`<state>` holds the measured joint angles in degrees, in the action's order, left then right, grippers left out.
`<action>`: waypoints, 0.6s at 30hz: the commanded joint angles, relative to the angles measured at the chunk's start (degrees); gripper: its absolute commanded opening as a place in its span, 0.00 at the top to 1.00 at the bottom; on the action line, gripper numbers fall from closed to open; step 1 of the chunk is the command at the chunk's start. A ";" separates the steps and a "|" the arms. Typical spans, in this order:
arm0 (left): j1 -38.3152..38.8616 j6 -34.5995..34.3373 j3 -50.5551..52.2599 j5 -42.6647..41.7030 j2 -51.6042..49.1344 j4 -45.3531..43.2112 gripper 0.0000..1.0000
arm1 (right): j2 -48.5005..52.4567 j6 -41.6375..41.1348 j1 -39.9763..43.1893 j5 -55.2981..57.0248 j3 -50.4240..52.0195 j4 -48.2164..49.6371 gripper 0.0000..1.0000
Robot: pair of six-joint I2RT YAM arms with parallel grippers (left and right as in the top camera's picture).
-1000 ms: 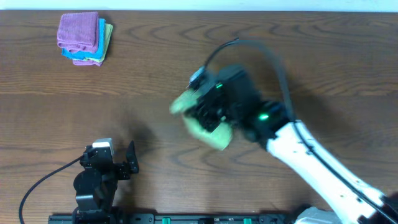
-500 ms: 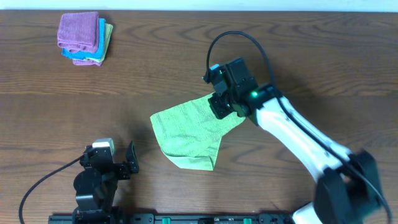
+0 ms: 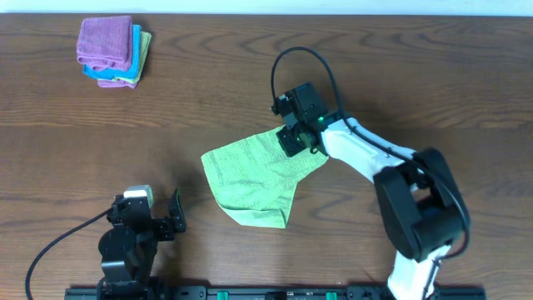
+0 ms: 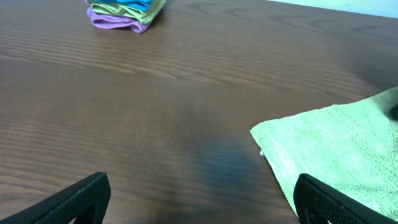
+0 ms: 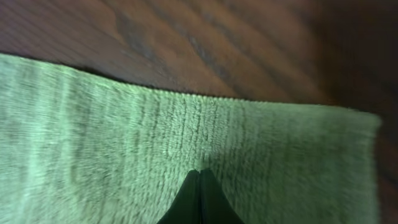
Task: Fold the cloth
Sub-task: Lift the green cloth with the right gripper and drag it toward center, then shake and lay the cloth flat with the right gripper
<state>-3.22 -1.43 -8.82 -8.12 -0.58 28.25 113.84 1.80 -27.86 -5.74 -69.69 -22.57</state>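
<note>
The green cloth [image 3: 250,179] lies spread out and roughly flat on the wooden table, with its lower right part folded into a point. My right gripper [image 3: 293,143] rests on the cloth's upper right corner. In the right wrist view its fingertips [image 5: 199,171] are pressed together, pinching a small pucker of the cloth [image 5: 124,124] just inside its edge. My left gripper [image 3: 176,212] sits low at the front left, open and holding nothing. In the left wrist view the cloth [image 4: 336,143] lies to the right, ahead of the wide-apart gripper [image 4: 200,183].
A stack of folded cloths [image 3: 112,50], purple on top with blue and yellow-green below, stands at the table's far left corner and also shows as a stack [image 4: 124,12] in the left wrist view. The right arm's black cable [image 3: 287,62] loops above the gripper.
The right arm came down toward the table and its gripper went from open to shut at the cloth's upper right corner. The cloth went from a bunched look to spread out. The left arm stayed still.
</note>
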 commanded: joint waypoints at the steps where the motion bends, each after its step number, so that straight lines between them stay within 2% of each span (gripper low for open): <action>1: -0.17 0.61 0.90 0.66 0.33 0.07 0.05 | 2.45 0.63 0.66 -0.50 -0.63 1.25 0.99; 11: -0.17 0.61 0.90 0.66 0.33 0.07 0.05 | 11.28 0.07 2.10 1.22 -0.66 15.02 0.99; 18: -0.17 0.61 0.90 0.66 0.33 0.07 0.05 | 16.39 -9.31 7.28 8.28 -2.38 22.12 0.99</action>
<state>-3.22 -1.43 -8.82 -8.12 -0.58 28.25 123.92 -1.96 -24.53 -5.67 -73.38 1.61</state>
